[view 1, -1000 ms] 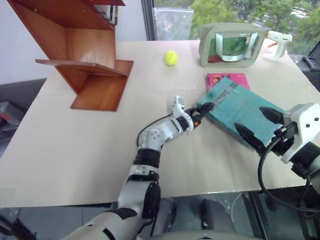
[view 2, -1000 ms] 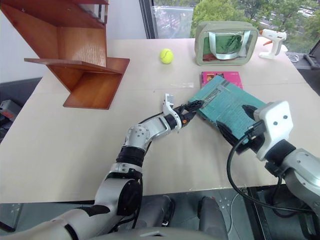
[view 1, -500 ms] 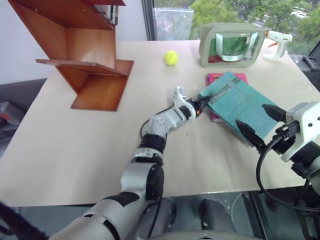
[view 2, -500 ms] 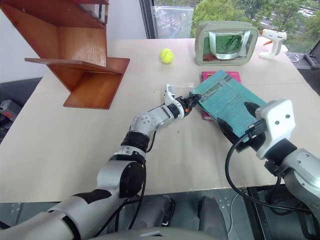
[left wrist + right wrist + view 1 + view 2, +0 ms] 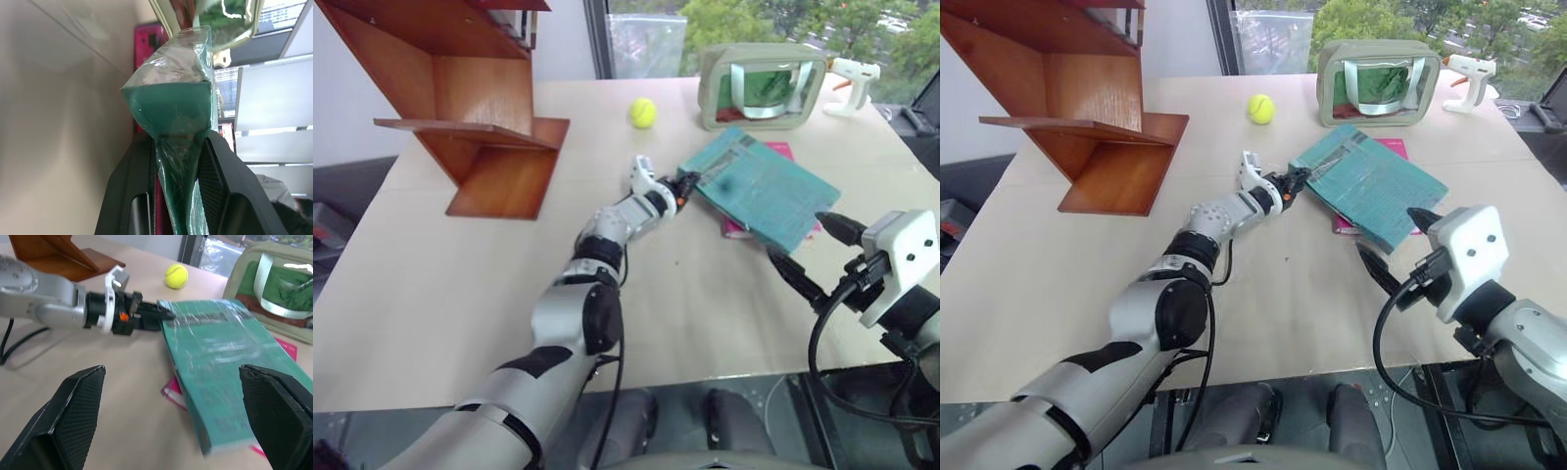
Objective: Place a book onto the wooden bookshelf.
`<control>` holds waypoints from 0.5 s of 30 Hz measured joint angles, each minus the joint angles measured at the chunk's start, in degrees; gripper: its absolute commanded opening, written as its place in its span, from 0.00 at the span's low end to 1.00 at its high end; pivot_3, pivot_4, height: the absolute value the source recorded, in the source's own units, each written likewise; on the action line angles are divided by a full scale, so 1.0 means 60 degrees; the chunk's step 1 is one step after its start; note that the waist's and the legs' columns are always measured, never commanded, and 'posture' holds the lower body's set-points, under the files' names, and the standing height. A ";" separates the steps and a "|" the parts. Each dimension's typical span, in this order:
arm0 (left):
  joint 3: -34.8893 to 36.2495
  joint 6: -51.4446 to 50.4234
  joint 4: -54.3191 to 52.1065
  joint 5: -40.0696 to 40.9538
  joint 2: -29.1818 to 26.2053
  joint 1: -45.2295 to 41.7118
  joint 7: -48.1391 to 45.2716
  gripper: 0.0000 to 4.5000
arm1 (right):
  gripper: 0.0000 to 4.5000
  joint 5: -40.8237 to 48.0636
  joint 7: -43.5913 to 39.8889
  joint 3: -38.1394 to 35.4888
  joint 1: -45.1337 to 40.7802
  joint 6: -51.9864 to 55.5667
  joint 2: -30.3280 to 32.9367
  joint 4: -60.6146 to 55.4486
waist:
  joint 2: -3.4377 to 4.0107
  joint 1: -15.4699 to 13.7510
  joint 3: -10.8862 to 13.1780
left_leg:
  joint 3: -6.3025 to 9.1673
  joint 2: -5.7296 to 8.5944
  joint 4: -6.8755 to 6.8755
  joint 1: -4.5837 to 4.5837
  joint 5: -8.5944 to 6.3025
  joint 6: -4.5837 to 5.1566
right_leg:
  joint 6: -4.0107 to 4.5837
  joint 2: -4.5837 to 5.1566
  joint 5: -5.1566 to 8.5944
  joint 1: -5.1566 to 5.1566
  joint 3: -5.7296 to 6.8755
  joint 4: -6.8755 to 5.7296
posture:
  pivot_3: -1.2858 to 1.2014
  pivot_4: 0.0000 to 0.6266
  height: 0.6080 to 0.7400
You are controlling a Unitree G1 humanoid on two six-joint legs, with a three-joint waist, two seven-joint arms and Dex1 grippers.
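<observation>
The teal book (image 5: 759, 191) lies tilted at the right of the table, its left corner raised and its far side resting over a pink book (image 5: 773, 149). My left gripper (image 5: 688, 184) is shut on that raised corner. In the left wrist view the two black fingers (image 5: 215, 166) pinch the wrapped teal cover (image 5: 181, 107). My right gripper (image 5: 818, 253) hangs open near the table's front right, just short of the book's near edge, with nothing between its fingers. The wooden bookshelf (image 5: 480, 108) stands at the far left, well apart from the book.
A yellow tennis ball (image 5: 643, 113) sits at the back between shelf and book. A beige-framed green-windowed case (image 5: 762, 86) stands behind the book. A white glue gun (image 5: 854, 78) lies at the far right corner. Bare tabletop (image 5: 460, 284) spans the left and front.
My left gripper moved away from me and slightly left with the book's corner, then closed on it. The book shifted over the pink book. The right gripper stayed put.
</observation>
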State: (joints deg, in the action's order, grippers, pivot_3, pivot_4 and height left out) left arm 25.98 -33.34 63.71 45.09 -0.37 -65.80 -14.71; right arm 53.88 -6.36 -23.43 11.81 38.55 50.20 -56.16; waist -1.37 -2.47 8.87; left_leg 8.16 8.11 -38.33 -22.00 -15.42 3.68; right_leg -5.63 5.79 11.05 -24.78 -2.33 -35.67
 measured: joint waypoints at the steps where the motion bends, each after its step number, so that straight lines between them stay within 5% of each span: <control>1: 0.0051 0.0009 0.0036 -0.0069 -0.0028 -0.0005 0.0000 0.15 | 1.00 -0.0034 -0.0036 -0.0040 0.0038 0.0000 0.0000 0.0000 | 0.0000 0.0006 0.0000 | 0.0000 0.0000 0.0000 0.0002 0.0000 0.0000 | 0.0000 0.0000 0.0000 0.0001 0.0000 -0.0002 | 0.52 0.24 1.00; 5: 0.0146 0.0215 0.0386 -0.0345 -0.0139 -0.0020 -0.0048 0.15 | 1.00 -0.0161 -0.0228 -0.0045 0.0121 0.0020 0.0000 -0.0002 | 0.0000 0.0020 0.0000 | 0.0000 0.0000 -0.0002 0.0004 0.0000 -0.0001 | 0.0000 0.0000 0.0000 0.0000 0.0000 -0.0011 | 0.52 0.24 1.00; 8: 0.0121 0.0275 0.0463 -0.0601 -0.0224 -0.0073 -0.0224 0.48 | 1.00 -0.0341 -0.0382 -0.0043 0.0155 0.0055 0.0018 -0.0015 | 0.0001 0.0023 -0.0001 | -0.0001 0.0001 -0.0004 0.0003 0.0000 -0.0001 | 0.0000 0.0000 0.0000 0.0000 0.0000 -0.0012 | 0.52 0.24 1.00; 13: 0.0241 -0.0059 0.0610 -0.0750 -0.0294 -0.0070 -0.0396 0.89 | 1.00 -0.0529 -0.0604 -0.0044 0.0341 0.0139 0.0017 -0.0065 | 0.0001 0.0026 -0.0001 | 0.0000 0.0002 -0.0005 0.0001 0.0000 0.0000 | 0.0000 0.0001 0.0000 -0.0002 0.0000 -0.0015 | 0.52 0.24 1.00; 15: 0.0281 -0.0501 0.0403 -0.0735 -0.0298 -0.0034 -0.0535 0.89 | 1.00 -0.0583 -0.0721 -0.0070 0.0431 0.0165 0.0016 -0.0146 | 0.0001 0.0027 -0.0001 | 0.0001 0.0006 -0.0006 0.0003 0.0000 0.0000 | 0.0000 0.0003 0.0000 -0.0001 0.0000 -0.0016 | 0.52 0.24 1.00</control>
State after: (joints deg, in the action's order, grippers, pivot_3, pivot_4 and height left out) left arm 27.67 -36.35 66.13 40.68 -2.16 -66.00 -17.92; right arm 50.38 -10.69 -23.86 14.40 39.54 50.30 -57.04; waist -1.36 -2.31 8.86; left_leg 8.16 8.14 -38.36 -21.98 -15.42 3.69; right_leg -5.63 5.81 11.05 -24.78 -2.34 -35.77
